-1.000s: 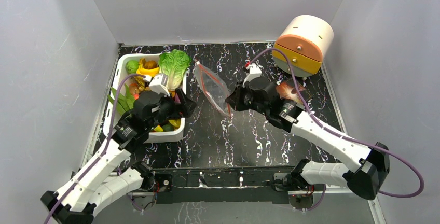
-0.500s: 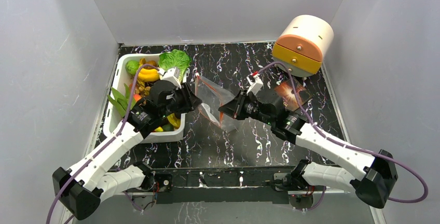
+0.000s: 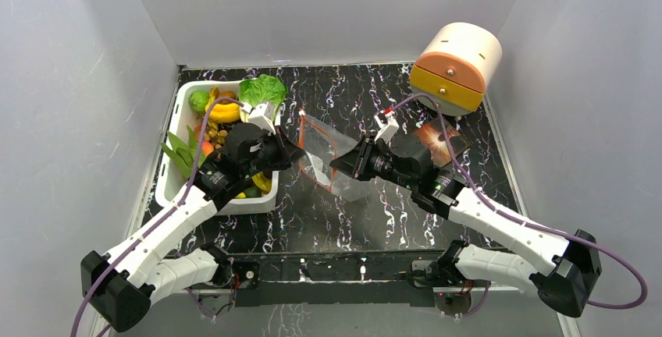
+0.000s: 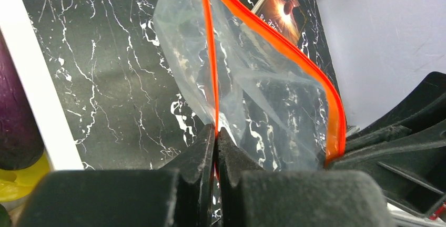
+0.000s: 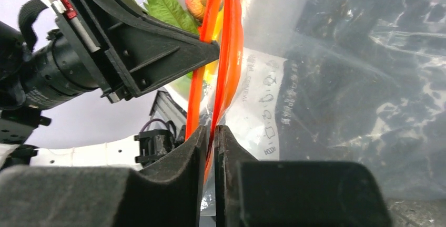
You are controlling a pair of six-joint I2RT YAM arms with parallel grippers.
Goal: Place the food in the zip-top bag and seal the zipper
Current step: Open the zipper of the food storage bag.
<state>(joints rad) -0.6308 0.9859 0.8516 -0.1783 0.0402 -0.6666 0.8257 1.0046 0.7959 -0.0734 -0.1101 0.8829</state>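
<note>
The zip-top bag (image 3: 324, 157) hangs clear and crinkly above the table's middle, held between both arms with its mouth spread. My left gripper (image 3: 300, 154) is shut on one side of the red-orange zipper (image 4: 210, 53), pinched at the fingertips (image 4: 216, 131). My right gripper (image 3: 336, 168) is shut on the opposite zipper (image 5: 231, 38) strip, at its own fingertips (image 5: 210, 131). The bag (image 5: 347, 80) looks empty. The food sits in the tub at left: lettuce (image 3: 261, 90), bananas (image 3: 224, 111) and green and orange pieces.
A white tub (image 3: 176, 107) stands at the left, close beside my left arm. A cream and orange round container (image 3: 457, 60) is at the back right. A dark brown printed packet (image 3: 442, 137) lies behind my right arm. Grey walls close in three sides.
My left gripper moved from the tub's edge to the bag and shut on its zipper strip. The right arm brought the bag nearer, and the bag's mouth has spread.
</note>
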